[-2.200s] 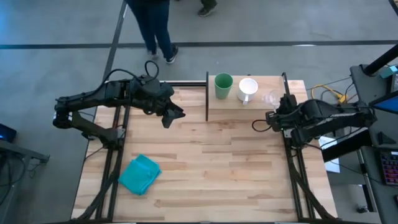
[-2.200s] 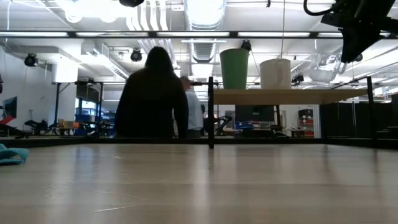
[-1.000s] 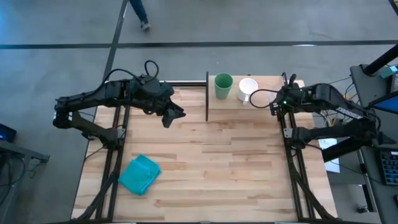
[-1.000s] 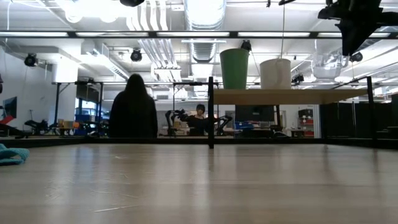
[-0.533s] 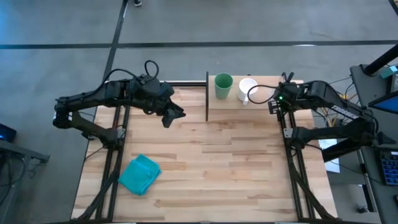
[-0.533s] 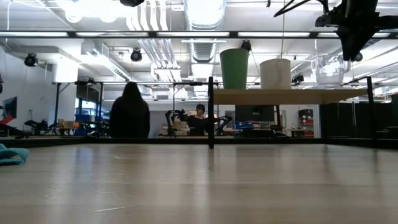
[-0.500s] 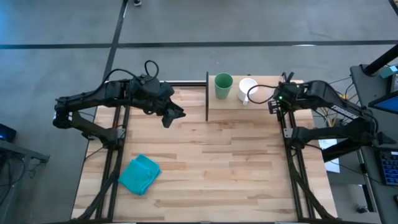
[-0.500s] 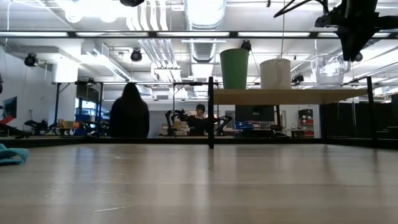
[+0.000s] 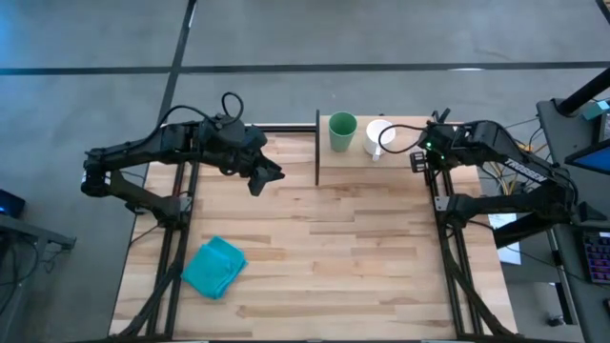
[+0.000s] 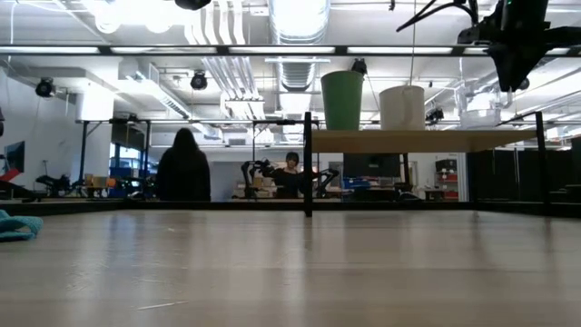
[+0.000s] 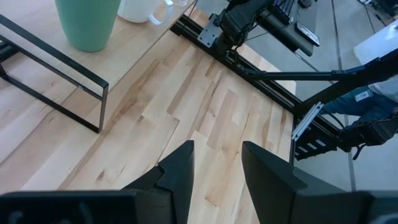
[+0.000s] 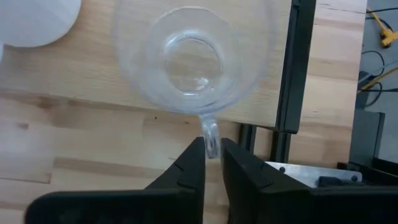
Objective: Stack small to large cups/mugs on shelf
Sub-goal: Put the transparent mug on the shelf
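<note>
The shelf [image 9: 367,171] stands at the table's far right. On it stand a green tumbler [image 9: 342,131] and a white mug [image 9: 379,135], both on their bases. They also show in the low view: the tumbler [image 10: 342,100] and the mug [image 10: 402,106]. My right gripper [image 12: 211,152] is over the shelf's right end, shut on the clear cup [image 12: 189,59]. My left gripper [image 11: 217,168] is open and empty above the table, left of the shelf [image 9: 267,174]. My right gripper pinches the clear cup's handle [image 12: 210,132] between its two fingers [image 12: 191,163], which come from above and point down. The cup is upright, mouth up, over the shelf's right end. In the low view its base [image 10: 479,122] is at the shelf top; whether it rests there I cannot tell.
A teal folded cloth [image 9: 214,267] lies near the table's front left corner. The shelf's black frame post [image 9: 317,148] stands at the shelf's left end, and its frame bar [image 12: 297,62] runs along the right end. People [image 10: 184,163] are in the room behind the table.
My right gripper has kept its hold on the clear cup over the shelf's right end. In the low view the cup has gone from tilted to upright. A person beyond the table has walked farther off.
</note>
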`<state>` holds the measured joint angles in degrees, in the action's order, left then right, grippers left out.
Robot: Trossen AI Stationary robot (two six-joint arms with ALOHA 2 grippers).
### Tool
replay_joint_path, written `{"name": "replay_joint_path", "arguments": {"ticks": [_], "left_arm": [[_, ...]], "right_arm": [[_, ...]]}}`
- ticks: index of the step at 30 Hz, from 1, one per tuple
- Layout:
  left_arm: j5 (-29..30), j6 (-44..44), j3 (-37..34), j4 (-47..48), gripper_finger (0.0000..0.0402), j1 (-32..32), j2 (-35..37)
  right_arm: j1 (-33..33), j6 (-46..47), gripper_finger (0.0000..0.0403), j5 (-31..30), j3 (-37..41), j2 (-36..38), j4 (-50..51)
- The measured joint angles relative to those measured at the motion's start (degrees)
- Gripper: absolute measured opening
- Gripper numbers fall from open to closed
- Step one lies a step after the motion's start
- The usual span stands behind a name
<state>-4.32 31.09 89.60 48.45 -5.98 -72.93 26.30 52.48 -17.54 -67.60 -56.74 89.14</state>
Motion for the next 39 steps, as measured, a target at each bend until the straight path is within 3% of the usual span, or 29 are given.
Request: {"name": "replay_joint_path", "arguments": {"ticks": [8,23,39], "left_arm": [[0.0,0.0,0.0,0.0,0.0121,0.0,0.0],[0.0,0.0,0.0,0.0,0.0121,0.0,0.0],[0.0,0.0,0.0,0.0,0.0121,0.0,0.0]], "right_arm": [[0.0,-0.7,0.0068,-2.1,0.2,-0.1,-1.5],[1.9,-2.3,0.0068,-11.0,0.3,-1.1,-5.0],[3.1,-6.4,0.0071,-10.6,0.1,-2.1,-6.9]]}}
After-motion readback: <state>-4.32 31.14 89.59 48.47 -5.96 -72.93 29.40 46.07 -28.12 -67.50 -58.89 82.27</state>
